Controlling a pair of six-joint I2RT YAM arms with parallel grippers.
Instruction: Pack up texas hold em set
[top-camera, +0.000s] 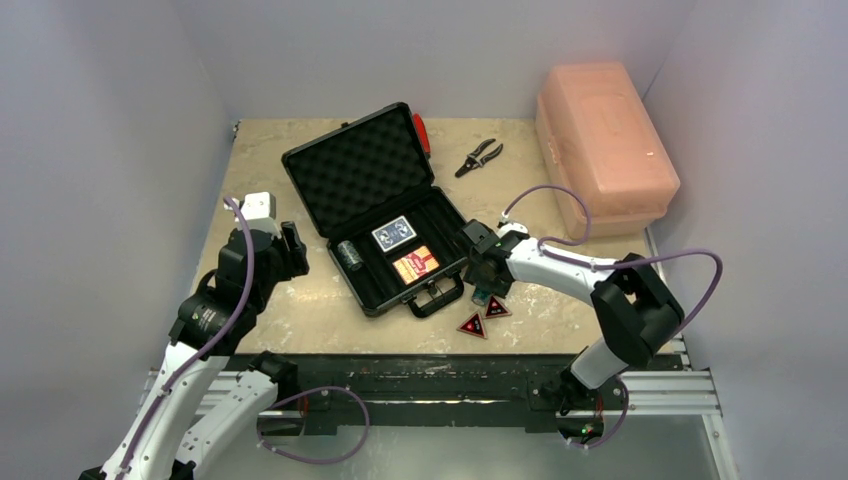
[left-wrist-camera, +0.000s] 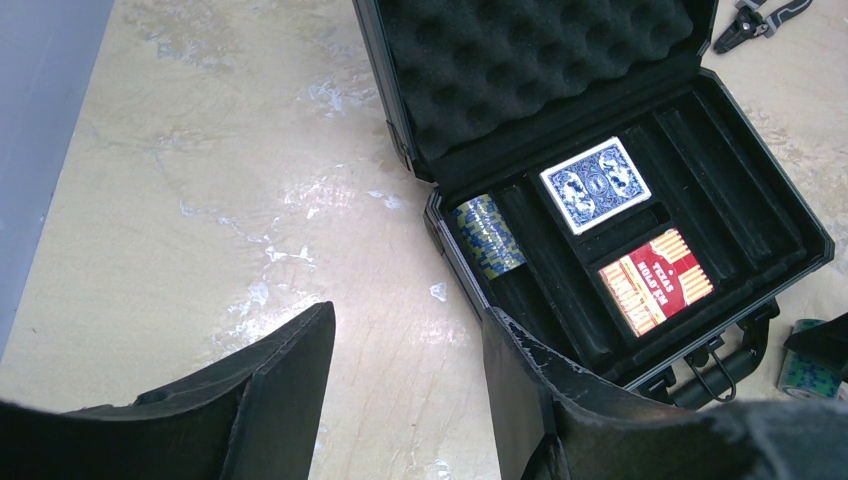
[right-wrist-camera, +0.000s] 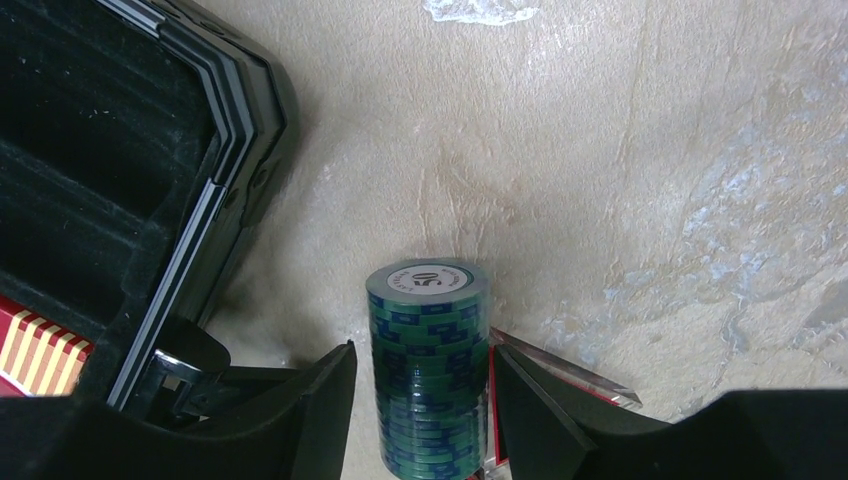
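Beige table (top-camera: 300, 300): briefcase (top-camera: 360, 175) open, with blue deck (top-camera: 393, 234), orange-red deck (top-camera: 416, 265) and first chip roll (top-camera: 348, 254) seated inside. Your right gripper (right-wrist-camera: 422, 352) straddles the second chip roll (right-wrist-camera: 428, 300), which lies beside the case; firm contact cannot be told. Left gripper (left-wrist-camera: 408, 315) is apart and empty. Remaining: that roll, two triangles (top-camera: 472, 324), and closing the lid.

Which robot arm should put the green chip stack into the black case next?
Right. The right gripper straddles the teal chip roll, which lies on the table by the handle of the briefcase. The left gripper hangs open over bare table on the briefcase's other side.
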